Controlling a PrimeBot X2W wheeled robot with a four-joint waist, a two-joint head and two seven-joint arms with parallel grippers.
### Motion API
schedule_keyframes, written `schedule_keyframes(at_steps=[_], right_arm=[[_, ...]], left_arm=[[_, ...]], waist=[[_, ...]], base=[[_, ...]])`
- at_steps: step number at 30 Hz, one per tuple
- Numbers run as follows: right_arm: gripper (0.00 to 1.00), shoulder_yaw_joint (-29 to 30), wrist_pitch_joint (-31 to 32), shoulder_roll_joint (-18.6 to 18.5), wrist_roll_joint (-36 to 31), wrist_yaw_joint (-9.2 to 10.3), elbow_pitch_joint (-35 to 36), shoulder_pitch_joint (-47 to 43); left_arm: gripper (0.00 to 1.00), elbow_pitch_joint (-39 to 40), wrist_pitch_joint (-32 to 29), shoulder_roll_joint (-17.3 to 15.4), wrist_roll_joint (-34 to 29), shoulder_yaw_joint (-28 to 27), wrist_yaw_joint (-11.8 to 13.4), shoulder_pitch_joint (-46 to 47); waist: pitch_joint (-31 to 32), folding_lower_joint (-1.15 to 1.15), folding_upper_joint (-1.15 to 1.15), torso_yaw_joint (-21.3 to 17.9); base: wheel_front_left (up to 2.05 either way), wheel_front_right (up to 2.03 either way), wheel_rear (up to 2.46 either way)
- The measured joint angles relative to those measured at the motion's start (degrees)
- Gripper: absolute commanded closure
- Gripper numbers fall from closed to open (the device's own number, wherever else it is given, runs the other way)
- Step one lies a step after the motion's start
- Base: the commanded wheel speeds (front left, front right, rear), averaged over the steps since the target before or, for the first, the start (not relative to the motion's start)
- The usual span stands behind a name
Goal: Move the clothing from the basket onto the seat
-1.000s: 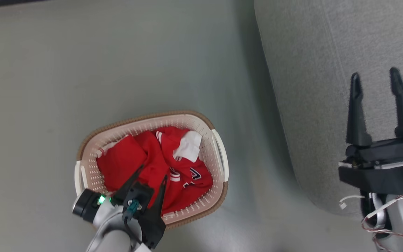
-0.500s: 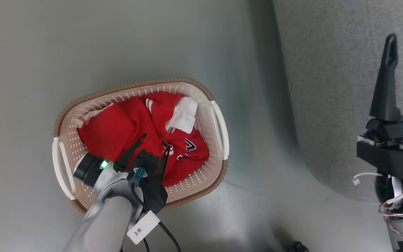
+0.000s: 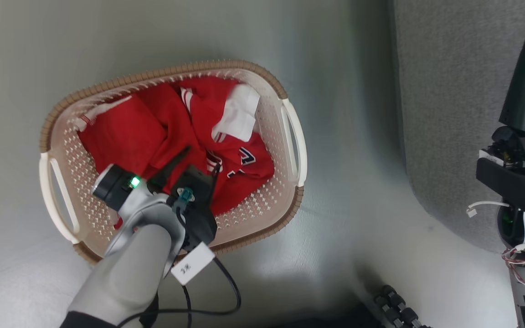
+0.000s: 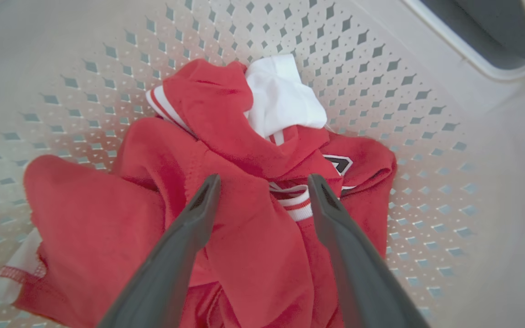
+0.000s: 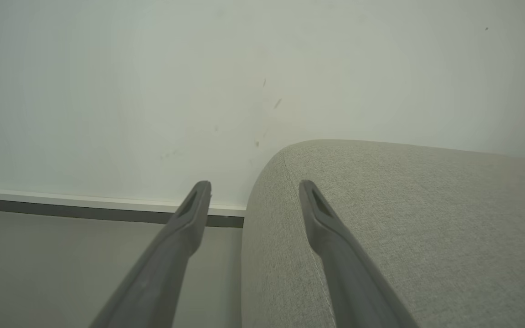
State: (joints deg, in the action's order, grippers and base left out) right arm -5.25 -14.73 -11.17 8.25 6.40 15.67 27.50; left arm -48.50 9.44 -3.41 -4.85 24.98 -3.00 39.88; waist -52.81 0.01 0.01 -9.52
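The cream-white basket (image 3: 59, 150) with a brown rim stands on the floor at the left of the head view, its perforated wall (image 4: 381, 77) close in the left wrist view. Crumpled red clothing (image 3: 153, 123) with white bands and a white patch (image 4: 280, 98) lies inside it. My left gripper (image 3: 201, 157) hangs open inside the basket, its two dark fingers spread just over a red fold (image 4: 262, 228), gripping nothing. The light grey seat (image 3: 454, 91) runs along the right. My right gripper (image 5: 254, 189) is open and bare at the seat's rounded edge (image 5: 381, 218).
Grey floor (image 3: 344, 136) lies between basket and seat. A pale wall (image 5: 153, 91) with a white and dark skirting (image 5: 62, 205) stands beyond the seat's end. A black cable (image 3: 226, 291) loops from my left forearm. A dark ribbed part (image 3: 397, 303) of the robot sits at the bottom.
The camera has tilted down, so basket and seat sit higher in the head view. My left gripper has gone deeper into the basket, still open. My right gripper now shows a single finger at the frame's right edge.
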Motion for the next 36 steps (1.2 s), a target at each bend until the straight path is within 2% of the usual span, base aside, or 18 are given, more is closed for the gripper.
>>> schedule_keyframes(at_steps=[11, 12, 13, 14, 16, 28, 36], right_arm=[[0.00, 0.79, -0.01, -0.01, -1.22, 0.15, -0.41, 0.10], [0.00, 0.74, -0.01, 0.05, -1.22, 0.15, -0.48, 0.16], [0.00, 0.68, -0.01, 0.13, -1.24, 0.15, -0.63, 0.25], [0.00, 0.64, -0.01, 0.20, -1.26, 0.15, -0.79, 0.32], [0.00, 0.63, -0.01, 0.30, -1.47, 0.15, -1.49, 0.53], [0.00, 0.68, -0.01, 0.94, -1.55, -0.12, -6.68, 1.08], [0.00, -0.12, -0.01, 1.92, -1.53, -0.89, -11.98, 1.08]], left_arm=[[0.00, -5.23, -0.85, 0.05, -0.32, -1.41, 4.12, 3.27], [0.08, -5.55, -0.85, 0.05, -0.40, -1.45, 4.58, 3.49], [0.42, -5.98, -0.85, 0.07, -0.40, -1.54, 4.82, 3.73], [0.67, -6.41, -0.83, 0.05, -0.40, -1.59, 5.08, 3.95], [1.00, -7.04, -0.42, 0.07, -0.40, -1.67, 5.31, 4.21], [1.00, -8.38, 3.81, 0.65, 2.34, -3.12, 5.93, 3.81], [1.00, -6.73, 4.83, 0.87, 4.93, -3.31, 3.56, 2.76]], waist=[[-3.36, -0.01, -0.01, -0.06], [-3.41, -0.01, -0.01, -0.01], [-3.44, -0.01, -0.01, 0.03], [-3.45, -0.01, -0.01, 0.07], [-3.29, -0.01, -0.01, 0.14], [0.51, -0.01, -0.01, 0.64], [5.26, -0.02, -0.01, 1.50]], base=[[0.00, 0.00, 0.00], [0.00, 0.00, 0.00], [0.00, 0.00, 0.00], [0.00, 0.00, 0.00], [0.00, 0.00, 0.00], [0.00, 0.00, 0.00], [0.00, 0.00, 0.00]])
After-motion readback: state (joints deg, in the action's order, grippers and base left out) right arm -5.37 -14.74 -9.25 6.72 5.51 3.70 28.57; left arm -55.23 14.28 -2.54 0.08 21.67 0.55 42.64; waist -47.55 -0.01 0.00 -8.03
